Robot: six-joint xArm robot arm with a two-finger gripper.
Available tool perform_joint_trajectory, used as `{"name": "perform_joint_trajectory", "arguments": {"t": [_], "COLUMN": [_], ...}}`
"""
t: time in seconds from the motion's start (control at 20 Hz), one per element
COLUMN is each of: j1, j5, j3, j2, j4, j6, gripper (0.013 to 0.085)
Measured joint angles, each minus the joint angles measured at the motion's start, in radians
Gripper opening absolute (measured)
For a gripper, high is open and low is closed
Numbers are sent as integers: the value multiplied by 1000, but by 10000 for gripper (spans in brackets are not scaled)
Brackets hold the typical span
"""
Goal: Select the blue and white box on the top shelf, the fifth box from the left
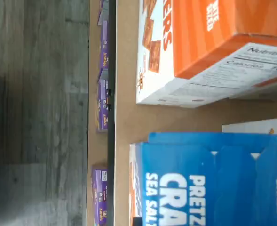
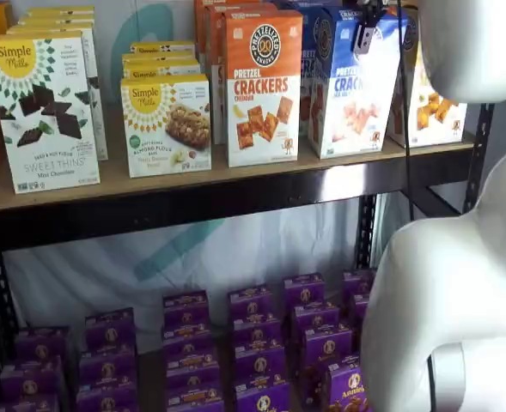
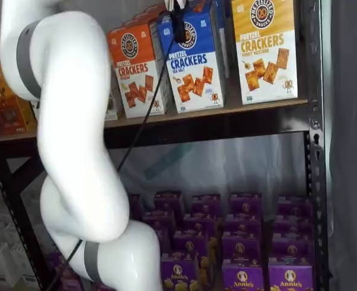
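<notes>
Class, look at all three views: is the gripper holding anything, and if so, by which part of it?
The gripper is shut on the blue and white box, gripping its top edge as it stands on the top shelf.

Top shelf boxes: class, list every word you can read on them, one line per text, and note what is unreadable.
"PRETZEL CRACKERS SEA SALT": the blue and white box.
"PRETZEL CRACKERS CHEDDAR": orange-topped box.
"PRETZEL CRACKERS", flavour line blurred: yellow-topped box.
"Simple Mills SWEET THINS Mint Chocolate": white box.
"Simple Mills", "ALMOND FLOUR", rest blurred: bar box.
"Nutrition", "Calories": orange-topped box's side panel; smaller print unreadable.
</notes>
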Motion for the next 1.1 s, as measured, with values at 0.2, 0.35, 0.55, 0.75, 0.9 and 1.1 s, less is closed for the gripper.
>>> {"name": "perform_joint_trajectory", "arguments": {"t": [0.2, 0.35, 0.55, 0.75, 0.9, 1.1], "j1": [0, -6, -8, 1, 9, 18], "j5": [2, 6, 26, 54, 72, 90], "j3": [21, 40, 63, 94, 126, 182], "j2": [-22, -42, -78, -125, -167, -226], "j4": [-4, -1, -2, -24, -44, -73], "j6": [-2, -5, -6, -3, -1, -1], "gripper": [570, 570, 570, 570, 570, 570]}}
